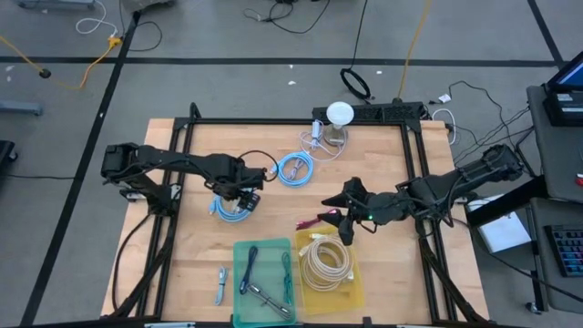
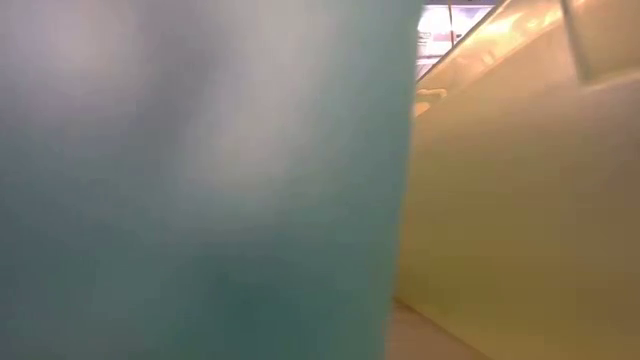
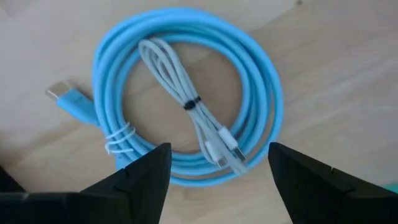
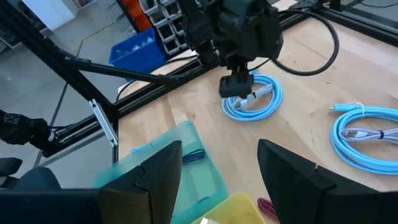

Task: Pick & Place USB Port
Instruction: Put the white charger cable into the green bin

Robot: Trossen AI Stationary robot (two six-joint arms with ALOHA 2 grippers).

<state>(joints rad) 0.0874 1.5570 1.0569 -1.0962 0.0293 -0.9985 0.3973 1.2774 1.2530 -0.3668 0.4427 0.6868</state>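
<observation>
A light blue cable coil (image 3: 261, 81) lies flat on the wooden table (image 1: 383, 173), with a USB plug (image 3: 62, 96) sticking out of it and a thin white cable (image 3: 186, 102) tied in a bundle across its middle. My left gripper (image 3: 219, 149) hangs open just above this coil (image 1: 230, 208), fingers pointing down and set apart over one side of the ring, touching nothing. The right wrist view shows that gripper (image 4: 236, 84) over the coil (image 4: 252, 102). My right gripper (image 1: 349, 219) hovers open and empty above mid-table (image 4: 219, 146).
A second blue coil (image 1: 294, 169) lies farther back. At the near edge stand a green tray (image 1: 264, 273) with bundled cables and a yellow tray (image 1: 357, 284) with a cream cable coil (image 1: 325, 261). A magenta cable (image 1: 314, 220) lies by my right gripper. The trays block the low view.
</observation>
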